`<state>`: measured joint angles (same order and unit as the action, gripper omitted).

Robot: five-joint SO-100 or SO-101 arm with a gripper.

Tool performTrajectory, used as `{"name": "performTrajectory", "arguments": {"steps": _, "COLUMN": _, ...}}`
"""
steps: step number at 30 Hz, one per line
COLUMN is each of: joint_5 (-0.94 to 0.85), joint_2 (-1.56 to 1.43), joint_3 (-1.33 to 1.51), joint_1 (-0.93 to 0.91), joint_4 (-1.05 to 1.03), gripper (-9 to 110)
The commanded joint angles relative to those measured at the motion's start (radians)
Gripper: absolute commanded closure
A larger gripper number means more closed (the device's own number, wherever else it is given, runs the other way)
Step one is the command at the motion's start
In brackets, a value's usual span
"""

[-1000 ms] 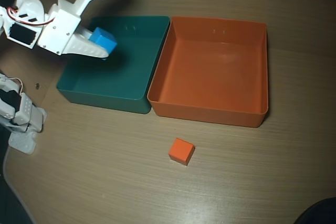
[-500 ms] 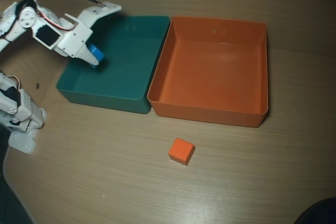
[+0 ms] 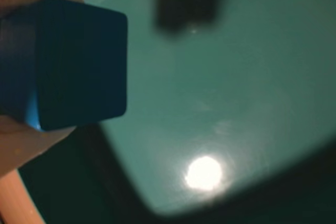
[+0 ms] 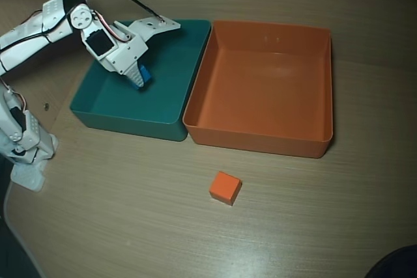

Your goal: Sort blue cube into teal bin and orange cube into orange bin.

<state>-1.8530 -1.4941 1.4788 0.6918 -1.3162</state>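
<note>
In the overhead view my gripper (image 4: pixel 138 77) points down into the left part of the teal bin (image 4: pixel 127 120), shut on the blue cube (image 4: pixel 143 75), which is half hidden by the fingers. The wrist view shows the blue cube (image 3: pixel 68 61) close up against a pale finger (image 3: pixel 21 142), above the teal bin's floor (image 3: pixel 241 77). I cannot tell whether the cube touches the floor. To the right of the teal bin, wall to wall, stands the orange bin (image 4: pixel 260 139) with nothing in it. On the table in front of it lies the orange cube (image 4: pixel 225 187).
The arm's base (image 4: pixel 26 141) stands at the left edge of the table, left of the teal bin. A white camera mount (image 4: pixel 159 25) with a cable sticks out over the teal bin's back wall. Bare wood surrounds the orange cube.
My gripper has swung right and lower into the teal bin, carrying the blue cube with it. The orange cube and both bins have stayed put.
</note>
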Motion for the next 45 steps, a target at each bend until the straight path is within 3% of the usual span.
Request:
{"name": "performTrajectory", "arguments": {"steps": 1, "joint_5": 0.051, "joint_2": -0.018, "joint_3": -0.084, "joint_1": 0.006, "joint_4": 0.012, "gripper": 96}}
{"name": "performTrajectory", "arguments": {"steps": 7, "joint_5": 0.054, "joint_2": -0.020, "joint_3": -0.087, "joint_1": 0.005, "joint_4": 0.012, "gripper": 73}}
{"name": "performTrajectory", "arguments": {"steps": 11, "joint_5": 0.054, "joint_2": -0.020, "joint_3": -0.087, "joint_1": 0.005, "joint_4": 0.012, "gripper": 68}}
{"name": "performTrajectory", "arguments": {"steps": 25, "joint_5": 0.054, "joint_2": -0.026, "joint_3": -0.091, "joint_1": 0.005, "joint_4": 0.012, "gripper": 76}}
{"name": "performTrajectory", "arguments": {"steps": 35, "joint_5": 0.069, "joint_2": -0.097, "joint_3": -0.091, "joint_1": 0.003, "joint_4": 0.012, "gripper": 109}}
{"name": "performTrajectory", "arguments": {"steps": 45, "joint_5": 0.057, "joint_2": -0.107, "joint_3": -0.097, "joint_1": -0.014, "joint_4": 0.012, "gripper": 105}}
